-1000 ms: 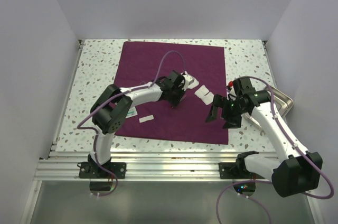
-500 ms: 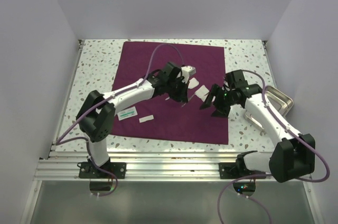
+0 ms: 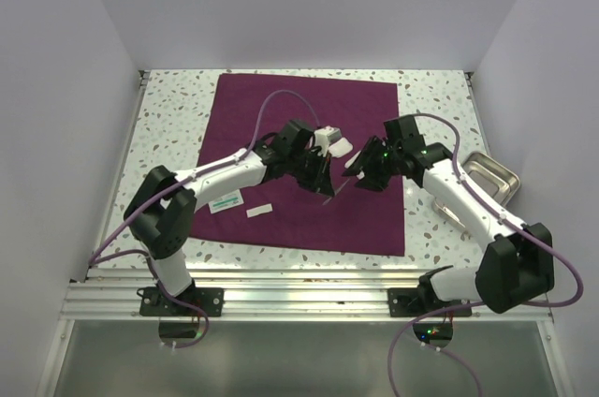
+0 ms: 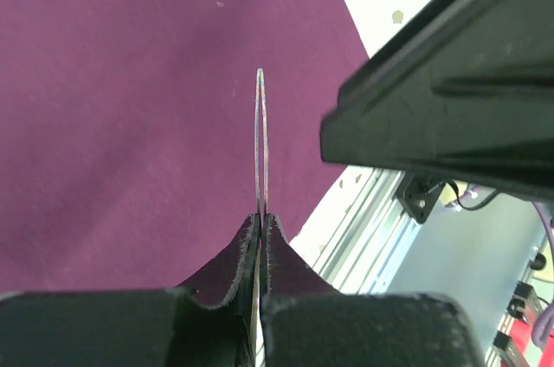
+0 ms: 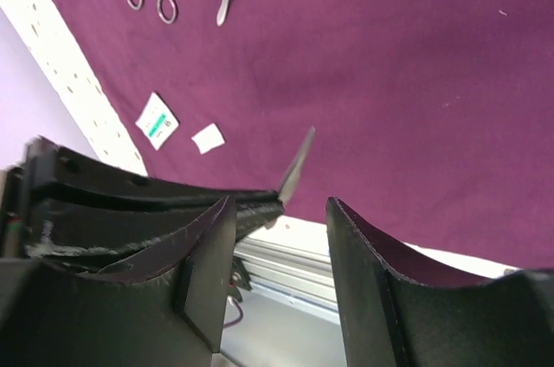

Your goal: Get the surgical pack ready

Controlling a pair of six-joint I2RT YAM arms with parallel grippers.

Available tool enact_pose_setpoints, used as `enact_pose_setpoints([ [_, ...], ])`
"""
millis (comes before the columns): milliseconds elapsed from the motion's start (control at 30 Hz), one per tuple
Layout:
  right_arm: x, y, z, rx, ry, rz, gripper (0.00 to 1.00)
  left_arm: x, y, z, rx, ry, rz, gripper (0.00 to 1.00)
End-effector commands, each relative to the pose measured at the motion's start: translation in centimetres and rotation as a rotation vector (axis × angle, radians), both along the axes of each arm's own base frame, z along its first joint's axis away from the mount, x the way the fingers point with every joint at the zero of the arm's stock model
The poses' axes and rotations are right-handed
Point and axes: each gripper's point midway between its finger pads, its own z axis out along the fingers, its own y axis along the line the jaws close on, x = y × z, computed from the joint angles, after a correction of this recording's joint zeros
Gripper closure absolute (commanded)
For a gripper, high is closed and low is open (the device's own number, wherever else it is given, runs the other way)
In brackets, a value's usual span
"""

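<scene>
Surgical pack point(image 3: 281, 116) spread flat. Left gripper point(image 4: 260, 220) pinches thin steel instrument point(image 4: 260, 142); right gripper point(image 5: 279, 207), jaws apart, sits near its tip (handover, likely). Risk: off-centre closing twists it free.

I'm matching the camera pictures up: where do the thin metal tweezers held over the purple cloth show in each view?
Top view: the tweezers are at the centre, sticking out of the left pincer toward the right.
Left wrist view: the tweezers are edge-on at the centre, rising from the shut pincer.
Right wrist view: only the tweezers' tip shows, centre, pointing up-right.
Shared landmark: the purple cloth lies beneath them in all three.
</scene>
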Motion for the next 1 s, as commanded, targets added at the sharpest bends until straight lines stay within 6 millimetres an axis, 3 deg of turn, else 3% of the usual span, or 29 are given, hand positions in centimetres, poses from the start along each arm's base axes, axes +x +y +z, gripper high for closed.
enact_pose_setpoints([
  [0,1.1,0.1,-0.2,-0.003,-0.018,-0.044,0.5,-0.5,-0.9,3.8,-0.111,-0.049,-0.028,1.0],
  [400,1.2,0.5,-1.7,-0.029,0.012,-0.05,0.53,-0.6,-1.2,5.2,-0.143,-0.077,-0.059,1.0],
  [667,1.2,1.7,-2.5,-0.018,0.044,-0.031,0.74,-0.2,-1.8,5.6,-0.165,-0.097,-0.076,1.0],
  [700,1.1,1.9,-2.6,-0.016,0.051,-0.026,0.8,-0.1,-2.0,5.6,-0.168,-0.096,-0.081,1.0],
  [733,1.1,1.9,-2.8,-0.023,0.059,-0.019,0.96,-0.1,-2.1,5.7,-0.173,-0.1,-0.084,1.0],
  [767,1.2,1.9,-2.7,-0.024,0.061,-0.015,1.0,-0.1,-2.2,5.6,-0.174,-0.098,-0.093,1.0],
  [800,0.7,1.4,-3.0,-0.054,0.087,-0.016,1.0,0.2,-2.3,5.6,-0.173,-0.103,-0.093,0.99],
  [867,1.3,-0.3,-2.3,-0.148,0.069,-0.033,1.0,0.9,-1.9,5.1,-0.14,-0.115,-0.069,0.76],
  [900,1.9,-2.5,-2.3,-0.25,0.054,-0.075,1.0,1.6,-1.3,4.9,-0.131,-0.124,-0.054,0.58],
  [933,1.2,-6.0,-2.5,-0.365,0.101,-0.093,1.0,2.3,-0.7,4.7,-0.109,-0.133,-0.032,0.52],
  [967,2.0,-8.1,-1.4,-0.433,0.083,-0.128,1.0,3.2,0.0,4.3,-0.082,-0.163,-0.004,0.48],
])
